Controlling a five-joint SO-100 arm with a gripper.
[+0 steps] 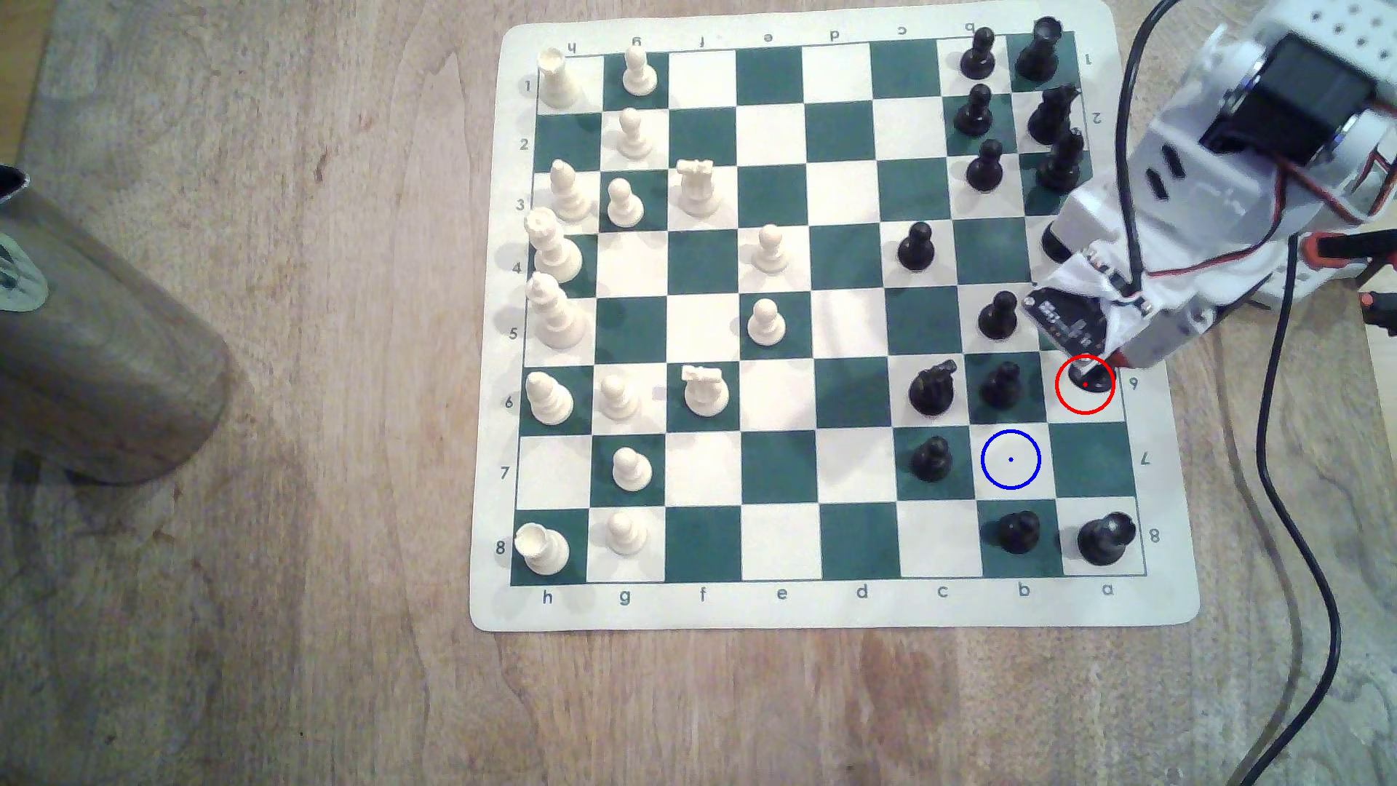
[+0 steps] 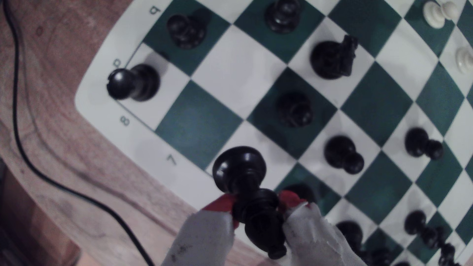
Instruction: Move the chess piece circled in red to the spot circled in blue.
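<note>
Under gripper (image 2: 257,204), chess piece (image 2: 240,168) top hidden, clamped.

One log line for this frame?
phase: grasp | claw: shut on piece | piece: base on red-ringed square | spot: free

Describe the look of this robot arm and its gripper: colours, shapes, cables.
The arm is made of blocky white plastic parts with black motors and slotted openings. Black and red cables run along it, and a small black circuit board sits near the wrist. The fingers are wrapped in pale tape with red tips.
</note>
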